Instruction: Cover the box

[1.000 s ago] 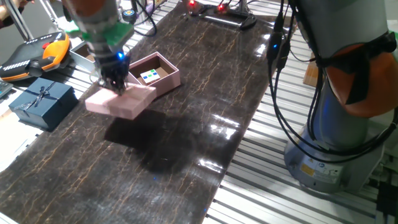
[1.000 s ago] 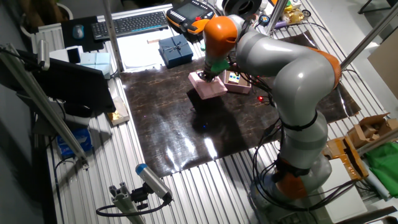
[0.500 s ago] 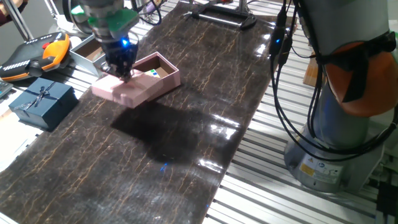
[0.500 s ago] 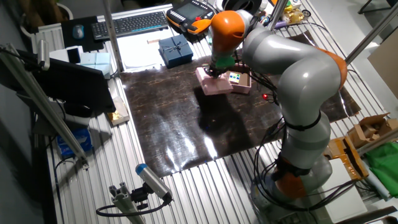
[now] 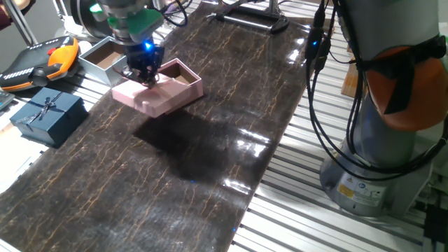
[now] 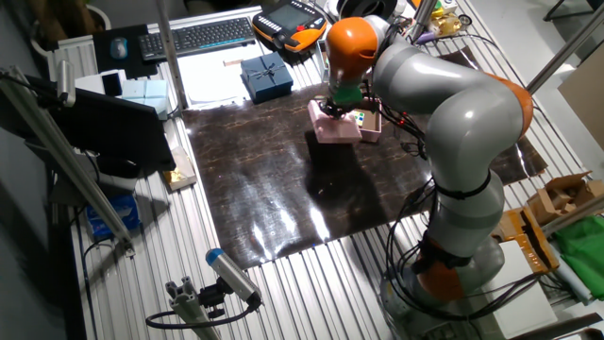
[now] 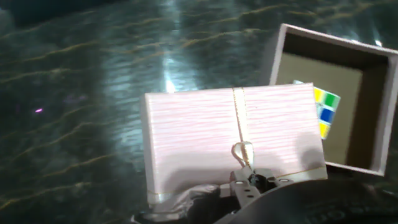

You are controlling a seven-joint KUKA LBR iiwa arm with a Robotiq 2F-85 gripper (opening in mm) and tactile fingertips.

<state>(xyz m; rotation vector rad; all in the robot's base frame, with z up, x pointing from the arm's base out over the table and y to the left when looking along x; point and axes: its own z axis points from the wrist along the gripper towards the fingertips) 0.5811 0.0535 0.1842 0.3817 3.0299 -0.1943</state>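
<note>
The pale pink box [image 5: 186,80] stands open on the dark mat, a colourful cube inside it [image 7: 323,112]. My gripper [image 5: 145,75] is shut on the matching pink lid [image 5: 143,96], held well above the mat and overlapping the box's near-left side. In the hand view the lid [image 7: 205,140] with its thin bow mark fills the middle, its right edge over the box's left wall [image 7: 277,53]. In the other fixed view the lid [image 6: 332,127] sits beside the box [image 6: 369,124] under the gripper [image 6: 337,107].
A grey box with brown inside [image 5: 103,59] stands behind the gripper. A dark blue box with a bow [image 5: 45,114] lies at the left edge. An orange teach pendant [image 5: 38,61] lies at the far left. Cables and the arm's base [image 5: 378,140] stand at the right.
The gripper has carried the lid up and to the right, from the mat's left part toward the box. The lid now overlaps the box's near side.
</note>
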